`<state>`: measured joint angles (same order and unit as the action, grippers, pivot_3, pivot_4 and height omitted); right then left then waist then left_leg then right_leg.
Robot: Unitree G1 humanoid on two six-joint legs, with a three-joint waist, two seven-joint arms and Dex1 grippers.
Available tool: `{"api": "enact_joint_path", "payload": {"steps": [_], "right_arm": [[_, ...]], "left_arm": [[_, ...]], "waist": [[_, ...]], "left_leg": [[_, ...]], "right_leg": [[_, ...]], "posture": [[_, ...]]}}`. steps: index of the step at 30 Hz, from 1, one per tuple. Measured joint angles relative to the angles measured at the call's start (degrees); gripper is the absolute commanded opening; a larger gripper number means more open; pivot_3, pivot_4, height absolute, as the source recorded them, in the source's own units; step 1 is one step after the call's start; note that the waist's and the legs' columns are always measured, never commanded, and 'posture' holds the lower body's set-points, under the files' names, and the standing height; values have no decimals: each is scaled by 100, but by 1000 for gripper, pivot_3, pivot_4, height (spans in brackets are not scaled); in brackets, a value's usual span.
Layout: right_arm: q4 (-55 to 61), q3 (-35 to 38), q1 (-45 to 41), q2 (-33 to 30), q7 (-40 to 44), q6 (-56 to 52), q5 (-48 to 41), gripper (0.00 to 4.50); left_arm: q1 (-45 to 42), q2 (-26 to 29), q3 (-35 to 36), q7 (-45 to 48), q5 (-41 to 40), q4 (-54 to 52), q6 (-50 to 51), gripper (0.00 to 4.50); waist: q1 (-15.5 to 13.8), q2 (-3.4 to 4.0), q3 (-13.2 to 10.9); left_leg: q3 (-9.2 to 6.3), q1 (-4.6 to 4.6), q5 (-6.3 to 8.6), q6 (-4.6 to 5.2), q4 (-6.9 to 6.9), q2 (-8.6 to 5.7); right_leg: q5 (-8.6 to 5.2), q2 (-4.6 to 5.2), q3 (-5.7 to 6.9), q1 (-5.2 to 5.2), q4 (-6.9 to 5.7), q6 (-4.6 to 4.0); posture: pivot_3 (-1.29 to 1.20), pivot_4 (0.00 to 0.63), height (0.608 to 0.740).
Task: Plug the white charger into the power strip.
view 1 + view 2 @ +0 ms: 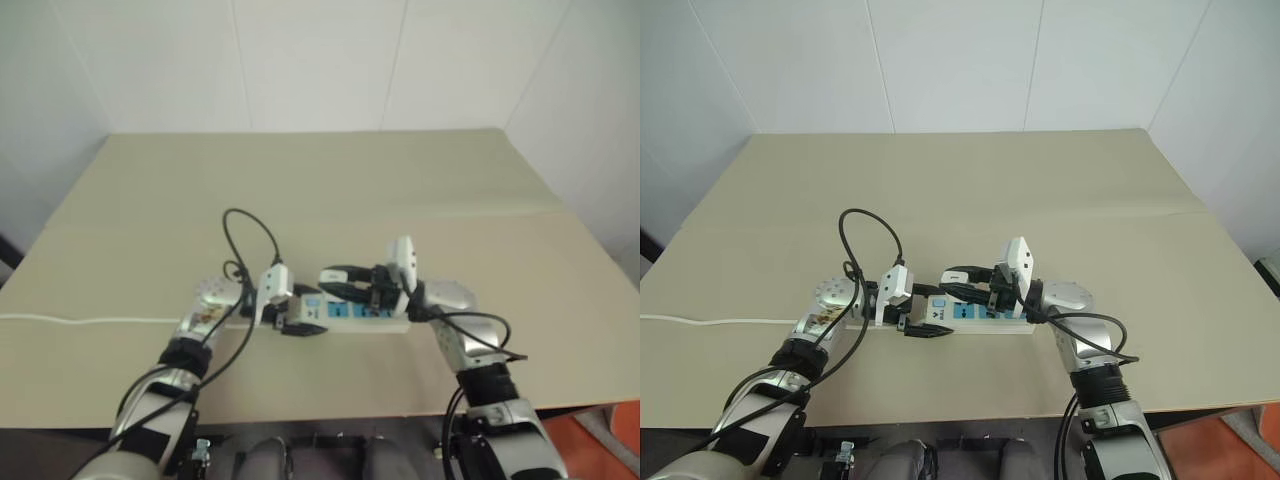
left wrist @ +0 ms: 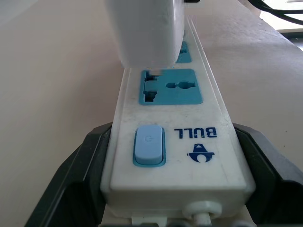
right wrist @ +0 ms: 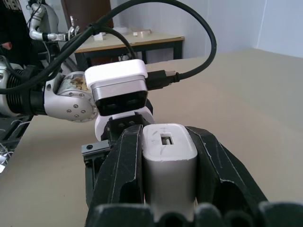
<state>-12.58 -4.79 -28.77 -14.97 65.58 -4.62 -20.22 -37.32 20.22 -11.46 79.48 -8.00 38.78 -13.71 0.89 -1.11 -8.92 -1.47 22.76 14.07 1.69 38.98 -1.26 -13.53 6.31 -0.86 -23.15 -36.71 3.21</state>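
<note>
At the left, the thin white cord (image 1: 80, 321) runs along the tan table (image 1: 330, 190) toward the switch end of the power strip (image 2: 170, 142), which lies near the table's front edge. The left gripper (image 2: 170, 189) brackets that end, one black finger (image 2: 75, 175) against each long side of the bar, bracing it just behind the blue switch (image 2: 149, 144). Further right, the right gripper (image 3: 168, 146) is clamped on the white charger (image 3: 169, 161), which hangs just above the first blue outlet (image 2: 170, 87), beside the switch; its prongs cannot be seen. To do the insertion well, the robot should probably square the charger's underside to the outlet face, line the prongs over the slots, then press straight down without tilting, while the left gripper keeps the strip from sliding or lifting. A skewed approach would likely jam the prongs against the blue face.
</note>
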Motion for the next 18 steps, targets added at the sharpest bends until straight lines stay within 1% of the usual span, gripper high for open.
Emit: {"api": "enact_joint_path", "payload": {"steps": [5,18], "right_arm": [[-248,-34,-42,30,12,158,46,1115],[-264,-109,-42,-45,79,177,40,1115]], "left_arm": [[36,14,-10,0,0,-76,24,3292],[135,48,-16,-2,-6,-265,146,3292]], "waist": [[-1,0,0],[-1,1,0]], "left_leg": [[0,0,0,0,-1,0],[0,0,0,0,-1,1]], "right_leg": [[0,0,0,0,0,0],[0,0,0,-1,0,0]], "posture": [[0,150,740],[0,150,740]]}}
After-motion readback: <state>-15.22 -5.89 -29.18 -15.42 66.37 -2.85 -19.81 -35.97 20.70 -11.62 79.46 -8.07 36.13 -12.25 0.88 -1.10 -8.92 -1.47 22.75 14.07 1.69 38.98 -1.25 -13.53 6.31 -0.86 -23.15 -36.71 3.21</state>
